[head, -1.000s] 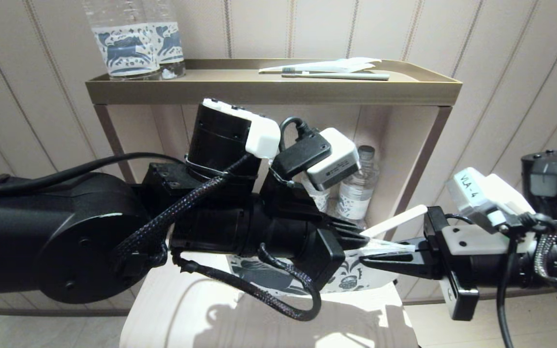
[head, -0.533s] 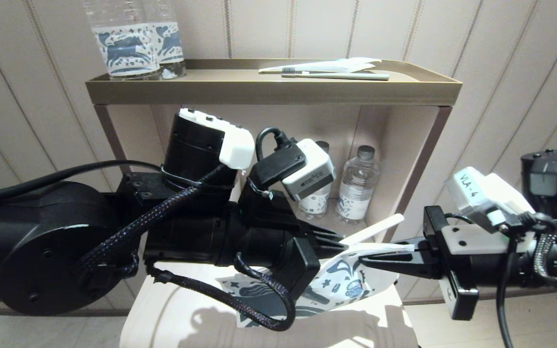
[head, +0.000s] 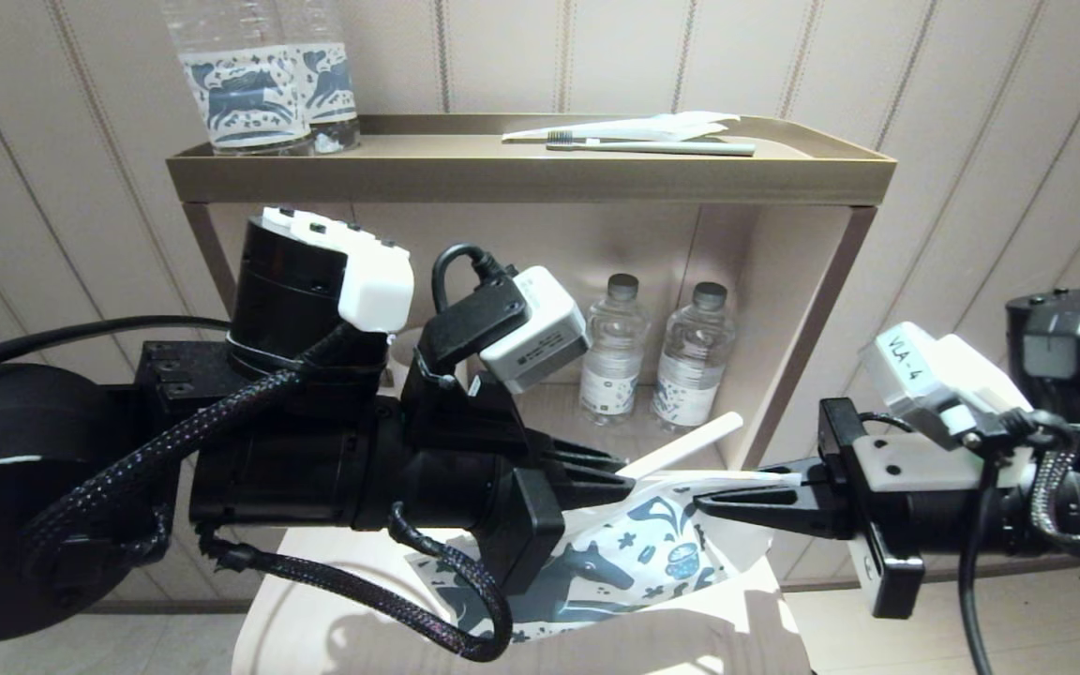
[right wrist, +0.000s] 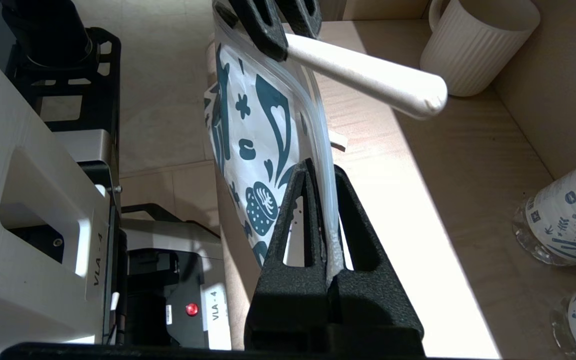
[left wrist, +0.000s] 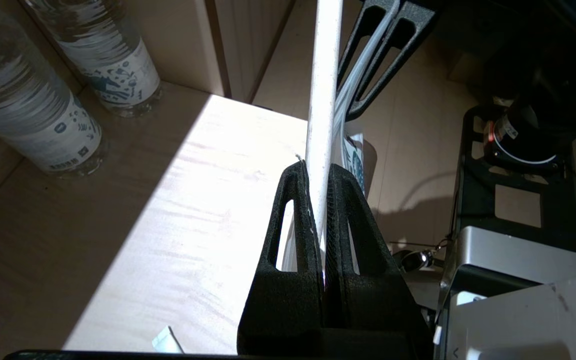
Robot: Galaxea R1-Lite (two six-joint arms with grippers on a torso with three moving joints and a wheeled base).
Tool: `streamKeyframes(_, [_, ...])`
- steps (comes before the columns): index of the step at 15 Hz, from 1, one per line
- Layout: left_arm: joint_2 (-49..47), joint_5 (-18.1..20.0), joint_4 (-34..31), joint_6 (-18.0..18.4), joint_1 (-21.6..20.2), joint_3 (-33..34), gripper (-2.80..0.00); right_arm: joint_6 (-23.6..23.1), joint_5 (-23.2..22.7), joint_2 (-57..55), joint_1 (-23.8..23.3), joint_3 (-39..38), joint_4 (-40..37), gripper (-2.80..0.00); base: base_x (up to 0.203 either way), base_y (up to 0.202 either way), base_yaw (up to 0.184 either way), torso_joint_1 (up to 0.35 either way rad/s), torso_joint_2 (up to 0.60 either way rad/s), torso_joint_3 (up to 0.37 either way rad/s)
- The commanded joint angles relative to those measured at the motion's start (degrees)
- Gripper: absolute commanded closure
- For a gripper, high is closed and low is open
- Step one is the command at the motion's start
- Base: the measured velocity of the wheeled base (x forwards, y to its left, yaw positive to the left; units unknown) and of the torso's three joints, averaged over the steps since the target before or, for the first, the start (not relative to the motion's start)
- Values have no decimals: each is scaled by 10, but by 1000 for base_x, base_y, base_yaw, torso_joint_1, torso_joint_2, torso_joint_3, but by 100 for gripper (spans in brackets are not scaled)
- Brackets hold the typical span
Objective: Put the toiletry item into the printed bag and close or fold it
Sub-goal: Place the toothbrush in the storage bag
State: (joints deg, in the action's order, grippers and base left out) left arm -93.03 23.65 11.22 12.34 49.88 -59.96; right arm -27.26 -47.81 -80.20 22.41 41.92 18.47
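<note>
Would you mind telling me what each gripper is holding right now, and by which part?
The left gripper clamps the white toothbrush handle partway along its shaft. The right gripper pinches the printed bag at its clear top edge.

light: bright, hard sun patch on the pale wooden shelf board | shadows: sharp-edged, dark arm shadows at head view bottom | glare: washes out board grain | focus: black gripper fingers sharp | distortion: head view edges bowed

Head view high, facing forward and down at the shelf unit, wrist views close behind each arm's fingers, facing each other, all three sharing the printed bag over the lower shelf's front edge
</note>
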Motion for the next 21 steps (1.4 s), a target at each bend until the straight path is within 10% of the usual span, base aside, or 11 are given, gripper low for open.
streamKeyframes(1, [12, 2, 0, 1, -1, 5, 0, -1, -3, -1, 1, 0, 2, 0, 0, 0, 0, 0, 0, 0])
streamKeyframes(13, [3, 1, 1, 1, 0, 13, 0, -1, -3, 0, 2, 1, 1, 0, 0, 0, 0, 0, 0, 0])
streamKeyframes(14, [3, 0, 1, 1, 0, 16, -280, -1, -3, 0, 2, 1, 2, 0, 0, 0, 0, 0, 0, 0])
streamKeyframes(21, [17, -2, 1, 1, 0, 12, -280, -1, -3, 0, 1, 1, 2, 0, 0, 0, 0, 0, 0, 0])
